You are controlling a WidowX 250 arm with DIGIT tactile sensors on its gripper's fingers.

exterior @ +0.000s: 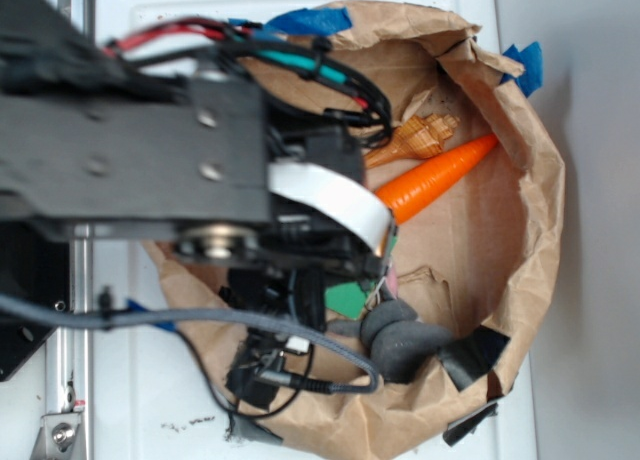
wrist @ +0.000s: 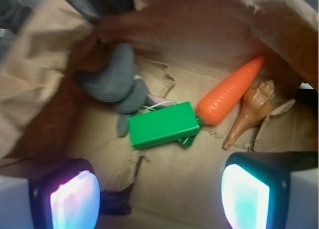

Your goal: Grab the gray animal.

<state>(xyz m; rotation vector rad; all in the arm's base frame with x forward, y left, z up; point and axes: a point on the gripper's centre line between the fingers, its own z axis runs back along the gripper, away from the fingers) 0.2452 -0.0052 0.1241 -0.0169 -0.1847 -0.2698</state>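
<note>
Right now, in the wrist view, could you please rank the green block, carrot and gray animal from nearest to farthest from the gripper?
1. Green block, centre, just ahead of the gripper.
2. Carrot, right.
3. Gray animal, upper left; close to the carrot's rank.

Paper bag (wrist: 164,189) holds gray animal (wrist: 115,79), block (wrist: 163,125), carrot (wrist: 229,91), shell (wrist: 253,109).

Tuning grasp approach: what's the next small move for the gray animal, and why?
Probably shift toward the gray animal to center it. In the wrist view the open end effector frames the green block; the toy sits beyond it, offset to one side, touching the block.
</note>
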